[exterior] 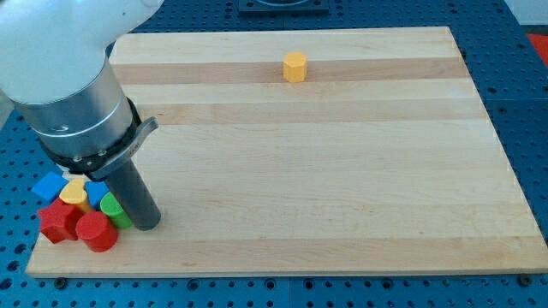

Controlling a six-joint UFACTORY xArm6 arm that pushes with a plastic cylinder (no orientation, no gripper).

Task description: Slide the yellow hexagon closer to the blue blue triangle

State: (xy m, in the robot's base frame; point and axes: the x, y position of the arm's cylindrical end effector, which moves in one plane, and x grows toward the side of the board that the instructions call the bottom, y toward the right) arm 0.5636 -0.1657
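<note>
The yellow hexagon [294, 66] stands alone near the view's top, a little right of the middle of the wooden board [342, 171]. A tight cluster of blocks lies at the bottom left corner. It holds a blue block [49, 186] at the board's left edge and a second blue block [96, 189], partly hidden behind the rod. I cannot tell which of them is the triangle. My tip [146, 226] rests on the board right beside the cluster's right side, next to a green block [111, 209], far from the yellow hexagon.
The cluster also holds a yellow block [74, 193], a red block [57, 221] and a red cylinder [96, 232]. The arm's large grey body [73, 94] covers the view's upper left. A blue perforated table surrounds the board.
</note>
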